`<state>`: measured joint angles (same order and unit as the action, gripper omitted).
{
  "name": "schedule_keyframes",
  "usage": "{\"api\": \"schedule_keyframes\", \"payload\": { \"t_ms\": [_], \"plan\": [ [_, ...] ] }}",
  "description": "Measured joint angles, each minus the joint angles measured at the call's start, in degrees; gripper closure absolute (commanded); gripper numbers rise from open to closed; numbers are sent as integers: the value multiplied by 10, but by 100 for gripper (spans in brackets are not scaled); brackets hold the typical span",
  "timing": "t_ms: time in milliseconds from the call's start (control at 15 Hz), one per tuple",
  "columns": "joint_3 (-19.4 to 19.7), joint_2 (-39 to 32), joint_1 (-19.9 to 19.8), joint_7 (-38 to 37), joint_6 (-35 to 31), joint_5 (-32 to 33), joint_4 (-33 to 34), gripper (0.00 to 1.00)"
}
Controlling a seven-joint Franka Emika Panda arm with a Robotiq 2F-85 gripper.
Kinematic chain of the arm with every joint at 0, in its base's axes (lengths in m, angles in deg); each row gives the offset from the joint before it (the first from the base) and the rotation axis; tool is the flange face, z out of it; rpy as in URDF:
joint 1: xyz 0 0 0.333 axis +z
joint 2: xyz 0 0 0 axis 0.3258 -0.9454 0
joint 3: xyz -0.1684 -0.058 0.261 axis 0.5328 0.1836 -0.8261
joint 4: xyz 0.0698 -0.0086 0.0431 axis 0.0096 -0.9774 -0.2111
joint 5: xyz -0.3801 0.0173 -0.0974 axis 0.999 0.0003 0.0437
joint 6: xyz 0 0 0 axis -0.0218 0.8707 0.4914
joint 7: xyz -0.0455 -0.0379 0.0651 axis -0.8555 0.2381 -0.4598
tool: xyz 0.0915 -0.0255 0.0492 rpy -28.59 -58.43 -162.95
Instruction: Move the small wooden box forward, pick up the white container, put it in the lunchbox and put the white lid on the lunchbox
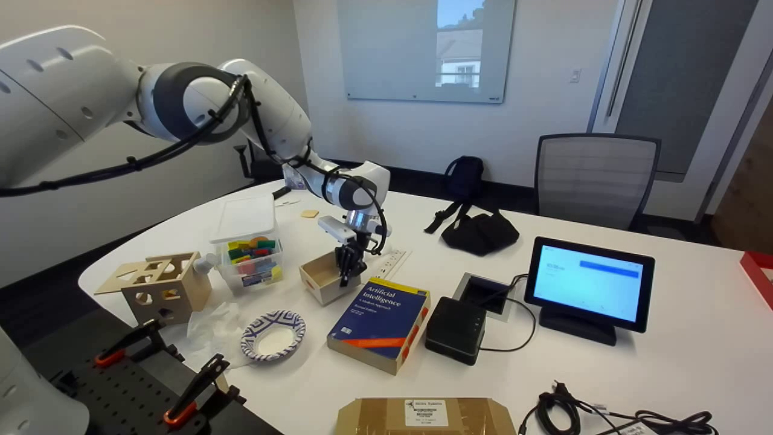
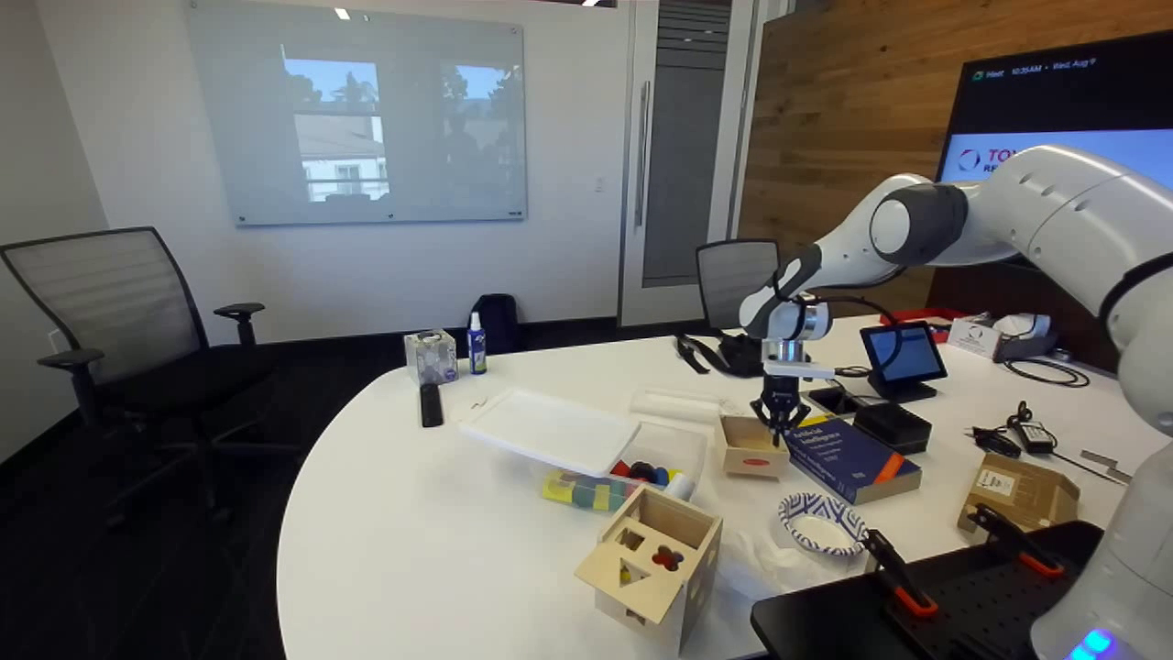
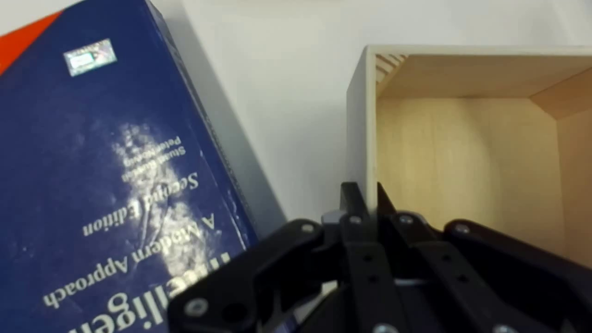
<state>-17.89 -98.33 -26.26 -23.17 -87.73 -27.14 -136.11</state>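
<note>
The small wooden box [image 1: 315, 289] stands on the table, with its wall [image 2: 753, 464] facing the wooden cube. Its pale inside fills the right of the wrist view [image 3: 462, 148]. My gripper [image 3: 365, 186] has one finger inside and one outside the box's near wall, closed on that wall; it also shows in both exterior views [image 1: 345, 281] [image 2: 777, 436]. The translucent lunchbox [image 1: 227, 279] [image 2: 683, 447] holds several coloured blocks. The white lid [image 1: 244, 219] [image 2: 550, 429] rests tilted against it. A small white cylinder [image 1: 208, 262] [image 2: 680, 486], possibly the white container, is between lunchbox and cube.
A thick blue book [image 1: 380, 320] [image 3: 115, 175] lies close beside the box. A wooden shape cube [image 1: 166, 287], a blue-patterned bowl [image 1: 273, 336] and crumpled plastic [image 1: 211, 332] are nearer the robot base. A power strip [image 1: 392, 264] lies behind the box. A black device [image 1: 456, 329] stands beyond the book.
</note>
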Motion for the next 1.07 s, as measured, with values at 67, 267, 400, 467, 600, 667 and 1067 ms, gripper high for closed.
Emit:
{"api": "schedule_keyframes", "payload": {
  "t_ms": [67,267,400,467,600,667,1067],
  "plan": [
    [0,0,0,0,0,1,-5,98],
    [-1,0,0,0,3,1,-18,67],
    [-3,0,0,0,4,1,-19,54],
    [-6,2,0,0,5,1,-20,45],
    [-15,14,2,0,16,1,-23,30],
    [-21,26,4,0,34,1,-32,23],
    [-57,137,28,-2,170,-21,-138,0]
  ]
}}
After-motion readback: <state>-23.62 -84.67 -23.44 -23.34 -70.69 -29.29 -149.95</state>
